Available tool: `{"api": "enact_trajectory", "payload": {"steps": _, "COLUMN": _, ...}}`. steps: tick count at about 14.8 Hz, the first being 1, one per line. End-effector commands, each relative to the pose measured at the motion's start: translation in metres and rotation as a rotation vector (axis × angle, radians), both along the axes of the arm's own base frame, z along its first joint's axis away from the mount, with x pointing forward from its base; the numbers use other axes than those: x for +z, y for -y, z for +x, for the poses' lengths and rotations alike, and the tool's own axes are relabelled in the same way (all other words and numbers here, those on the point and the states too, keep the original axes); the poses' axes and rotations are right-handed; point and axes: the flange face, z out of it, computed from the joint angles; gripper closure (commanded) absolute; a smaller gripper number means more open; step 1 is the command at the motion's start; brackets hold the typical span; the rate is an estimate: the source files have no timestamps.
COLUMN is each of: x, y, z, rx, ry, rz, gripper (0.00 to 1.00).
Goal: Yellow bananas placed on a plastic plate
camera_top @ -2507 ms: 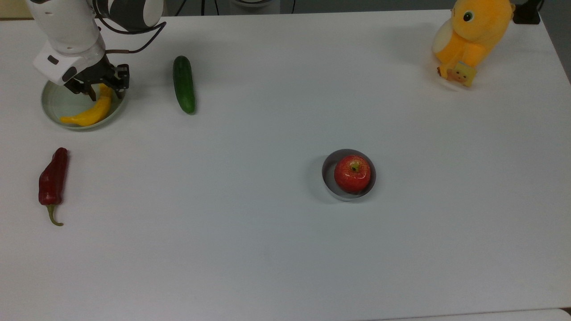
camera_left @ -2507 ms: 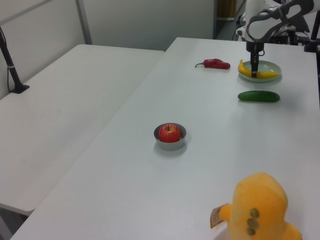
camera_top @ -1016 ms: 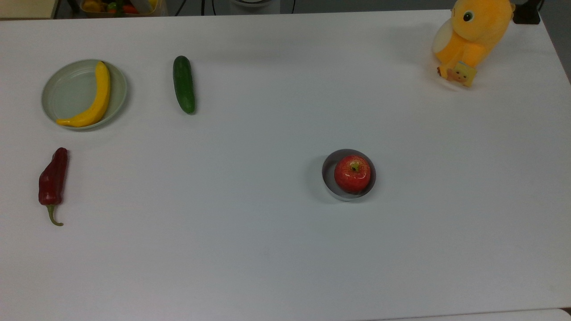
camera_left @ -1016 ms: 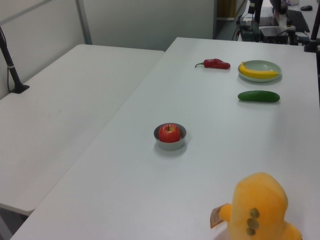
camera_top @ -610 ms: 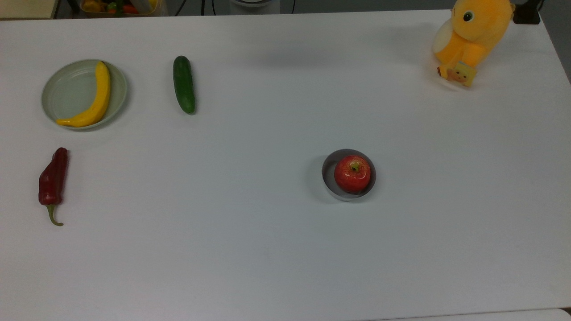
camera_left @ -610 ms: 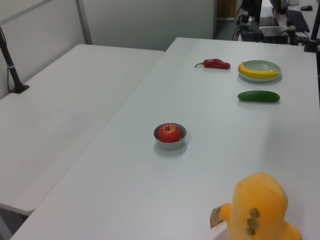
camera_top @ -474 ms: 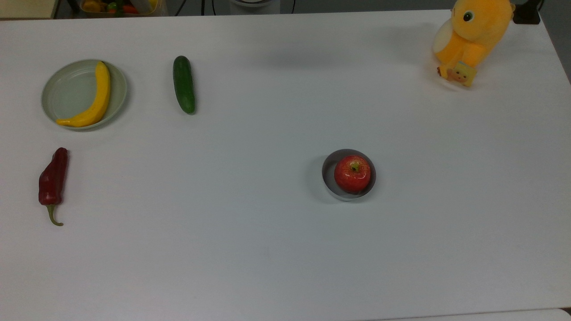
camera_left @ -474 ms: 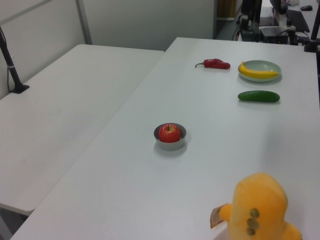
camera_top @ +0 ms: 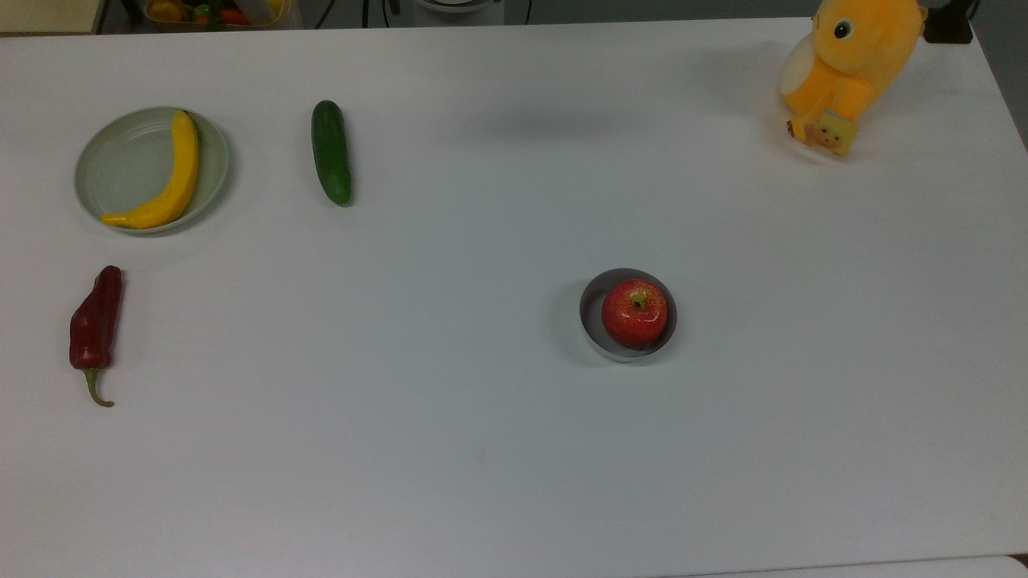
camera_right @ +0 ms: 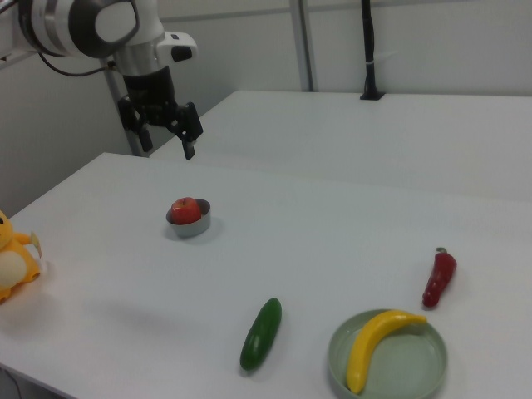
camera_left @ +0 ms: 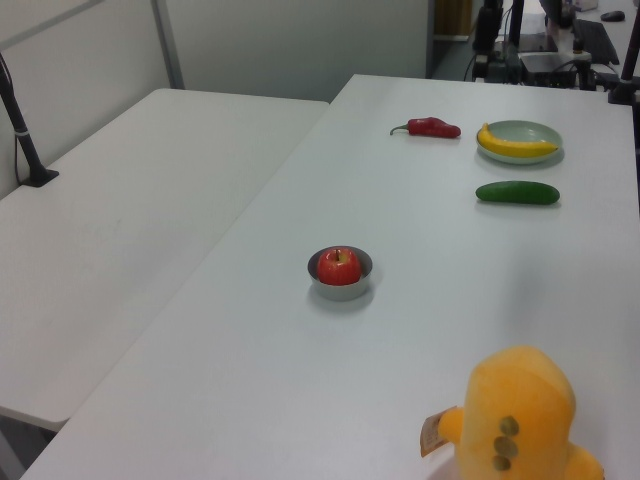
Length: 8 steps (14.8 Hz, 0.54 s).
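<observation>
The yellow banana (camera_top: 165, 181) lies curved along the plate's right side in the top view, its dark stem tip at the far rim. It rests inside the round pale grey-green plastic plate (camera_top: 112, 168), at the table's far left in the top view. In the left view the banana (camera_left: 515, 147) and plate (camera_left: 537, 129) sit far back; in the right view the banana (camera_right: 374, 345) and plate (camera_right: 411, 366) sit near the front. My gripper (camera_right: 164, 137) hangs high above the table, far from the plate, open and holding nothing.
A green cucumber (camera_top: 331, 152) lies right of the plate in the top view and a red chilli pepper (camera_top: 95, 321) in front of it. A red apple (camera_top: 634, 313) sits in a small grey metal dish (camera_top: 590, 301) mid-table. An orange plush toy (camera_top: 851, 64) stands at the far right corner.
2.5 s ago my gripper stood over the plate with its fingers around the banana. It has since let go and pulled away out of the top view. The banana stays on the plate.
</observation>
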Motion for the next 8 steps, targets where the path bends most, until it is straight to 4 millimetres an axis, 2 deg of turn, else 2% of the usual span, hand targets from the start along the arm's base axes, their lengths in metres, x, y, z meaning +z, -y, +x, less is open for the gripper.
{"api": "enact_trajectory", "payload": {"steps": 1, "x": -0.005, "y": 0.001, "z": 0.0043, "rx": 0.072, "ry": 0.025, "rz": 0.006, "gripper": 0.0}}
{"api": "enact_trajectory", "payload": {"steps": 8, "x": -0.0053, "y": 0.0009, "z": 0.004, "rx": 0.074, "ry": 0.022, "rz": 0.007, "gripper": 0.0}}
